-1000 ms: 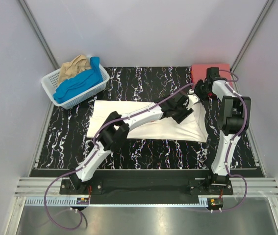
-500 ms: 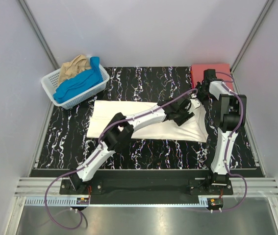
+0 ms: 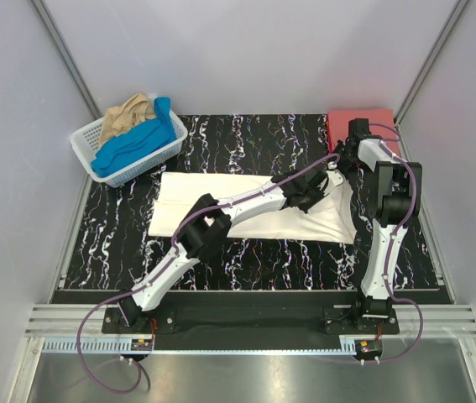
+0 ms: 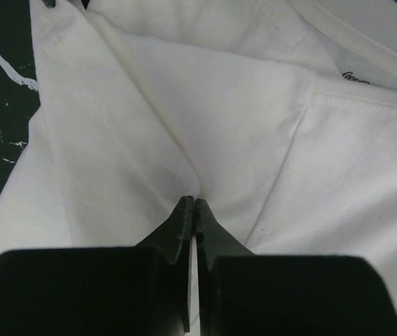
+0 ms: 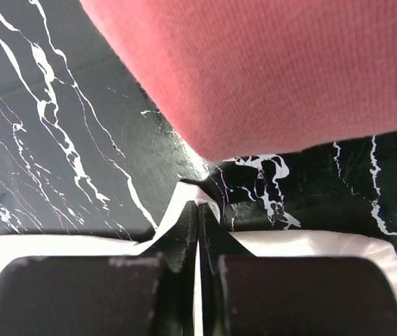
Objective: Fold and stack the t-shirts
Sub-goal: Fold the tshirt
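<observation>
Both hands pinch the white tee, spread across the tabletop.
From above, the arms hide both grips. The wrist cameras show the left hand pressed together on a mid-cloth fold and the right hand nipping a corner beside the red tee. Only the overhead view shows the basket.

**Soft overhead light; wrist views go dark and blurred up close**

The top view is bright and evenly lit from above. The pale walls read almost white, and the arms cast only faint, soft shadows on the bench. In the left wrist view the white t-shirt nearly washes out toward 12 o'clock, with its creases shaded grey. The left gripper is a black, soft-edged silhouette. In the right wrist view the red t-shirt shows its knit clearly, a grey sheen hazes the bench at 10 o'clock, and the right gripper is dark and blurred at 6 o'clock.
</observation>
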`<action>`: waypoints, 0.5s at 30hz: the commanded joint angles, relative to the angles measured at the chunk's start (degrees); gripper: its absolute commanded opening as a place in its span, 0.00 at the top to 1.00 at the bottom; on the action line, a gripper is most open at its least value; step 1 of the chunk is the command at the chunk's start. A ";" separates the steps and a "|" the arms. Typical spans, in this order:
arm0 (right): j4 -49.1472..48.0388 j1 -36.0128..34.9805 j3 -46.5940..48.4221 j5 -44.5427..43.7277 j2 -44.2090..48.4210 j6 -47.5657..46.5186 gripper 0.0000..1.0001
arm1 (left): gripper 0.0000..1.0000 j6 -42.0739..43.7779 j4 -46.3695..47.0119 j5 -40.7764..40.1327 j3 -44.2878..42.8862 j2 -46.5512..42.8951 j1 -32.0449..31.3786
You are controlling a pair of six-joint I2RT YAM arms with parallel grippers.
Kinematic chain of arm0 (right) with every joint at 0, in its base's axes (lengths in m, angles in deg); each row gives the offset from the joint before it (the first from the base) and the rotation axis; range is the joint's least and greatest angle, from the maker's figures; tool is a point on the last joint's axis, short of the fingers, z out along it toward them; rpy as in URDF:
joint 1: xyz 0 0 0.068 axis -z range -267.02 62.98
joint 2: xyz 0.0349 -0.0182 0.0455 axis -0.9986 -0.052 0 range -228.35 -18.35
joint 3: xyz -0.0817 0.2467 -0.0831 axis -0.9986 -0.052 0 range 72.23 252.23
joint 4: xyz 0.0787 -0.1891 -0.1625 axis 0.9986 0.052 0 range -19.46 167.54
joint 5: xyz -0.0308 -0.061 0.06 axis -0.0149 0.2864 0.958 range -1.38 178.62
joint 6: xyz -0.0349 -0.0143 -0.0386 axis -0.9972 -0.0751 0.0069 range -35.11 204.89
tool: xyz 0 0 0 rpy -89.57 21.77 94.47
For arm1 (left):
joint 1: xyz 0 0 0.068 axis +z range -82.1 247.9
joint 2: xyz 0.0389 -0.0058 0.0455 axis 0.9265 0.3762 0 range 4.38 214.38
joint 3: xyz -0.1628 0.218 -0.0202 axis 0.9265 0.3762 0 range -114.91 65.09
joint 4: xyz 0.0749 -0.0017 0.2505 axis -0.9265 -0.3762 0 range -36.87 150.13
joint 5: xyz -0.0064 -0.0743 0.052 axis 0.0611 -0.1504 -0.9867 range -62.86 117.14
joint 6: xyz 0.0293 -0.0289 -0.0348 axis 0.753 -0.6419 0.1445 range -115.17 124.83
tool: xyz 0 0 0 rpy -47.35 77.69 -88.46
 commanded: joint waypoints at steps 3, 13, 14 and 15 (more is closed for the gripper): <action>-0.50 -0.57 2.48 0.82 2.67 0.23 1.00 | 1.00 0.80 2.21 -4.28 -0.88 -3.59 -0.26; -1.82 -1.27 8.02 4.42 1.79 0.68 1.00 | 1.00 0.53 3.62 -8.85 1.50 -8.96 0.71; -2.17 -1.27 8.11 4.60 1.88 0.76 1.00 | 1.00 0.27 3.62 -9.64 2.03 -9.31 0.88; -2.43 -1.36 8.20 4.86 2.05 0.68 1.00 | 1.00 -0.25 3.71 -9.90 2.38 -9.49 1.15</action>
